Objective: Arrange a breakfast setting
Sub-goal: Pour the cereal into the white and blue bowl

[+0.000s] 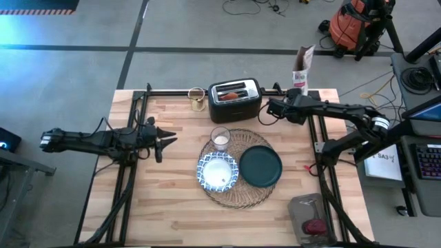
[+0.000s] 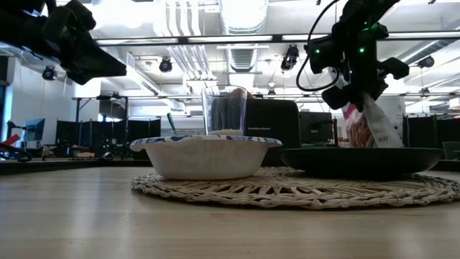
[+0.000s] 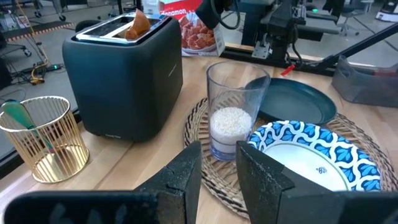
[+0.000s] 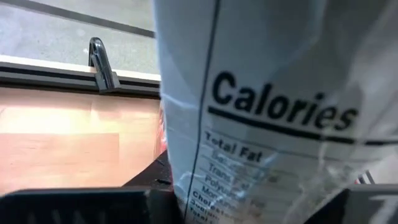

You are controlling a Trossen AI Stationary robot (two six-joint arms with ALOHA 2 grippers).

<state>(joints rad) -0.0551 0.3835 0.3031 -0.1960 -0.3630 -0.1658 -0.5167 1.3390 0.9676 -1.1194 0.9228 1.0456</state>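
Right gripper (image 1: 295, 88) at the surface's (image 1: 165, 207) far edge, fingers seemingly clamped on a snack bag (image 4: 267, 112), left gripper (image 1: 167, 138) idle, fingers slightly apart, well left of woven placemat (image 1: 242, 194) carrying glass (image 1: 220, 138), patterned bowl (image 1: 218, 172), teal plate (image 1: 260, 166).

Bright overhead ceiling lights glare in the low view.

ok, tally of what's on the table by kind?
Tableware: 3 – teal plate, patterned bowl, clear glass
Placemat: 1
Toaster: 1
Gold wire holder: 1
Snack bag: 1
Grey container: 1
Total: 8
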